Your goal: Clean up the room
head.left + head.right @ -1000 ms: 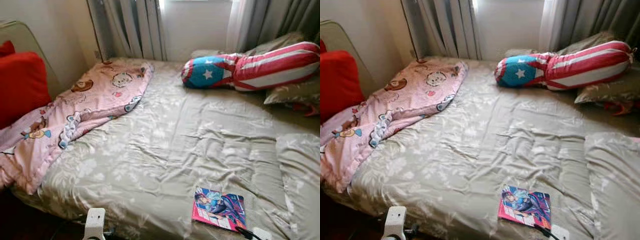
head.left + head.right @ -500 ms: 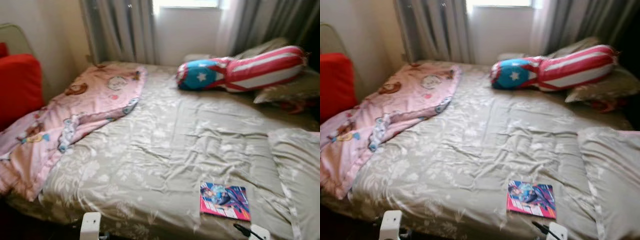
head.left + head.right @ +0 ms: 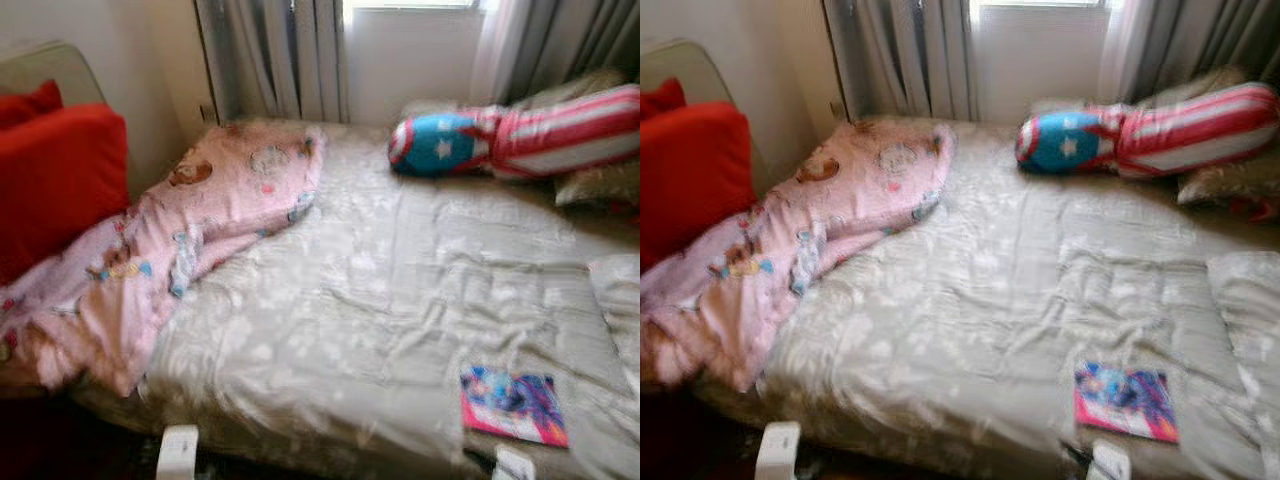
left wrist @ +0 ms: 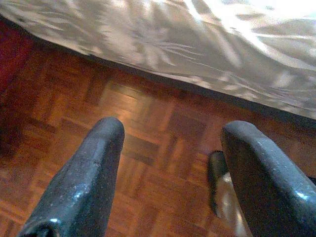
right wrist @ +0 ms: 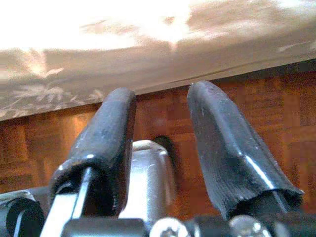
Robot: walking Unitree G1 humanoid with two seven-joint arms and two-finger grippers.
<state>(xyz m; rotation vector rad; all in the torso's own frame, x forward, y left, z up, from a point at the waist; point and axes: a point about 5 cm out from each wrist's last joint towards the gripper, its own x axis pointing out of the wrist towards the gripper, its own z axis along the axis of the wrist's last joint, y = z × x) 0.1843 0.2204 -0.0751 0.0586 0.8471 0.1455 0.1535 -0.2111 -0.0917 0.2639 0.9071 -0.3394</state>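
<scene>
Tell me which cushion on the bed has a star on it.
The long striped cushion by the window: its blue end carries a white star. The red cushions at the left side are plain.

The bed [image 3: 380, 300] carries a pink blanket [image 3: 170, 240] along its left edge, a striped cushion [image 3: 520, 140] at the far edge, and a magazine [image 3: 513, 405] near the front right corner.
</scene>
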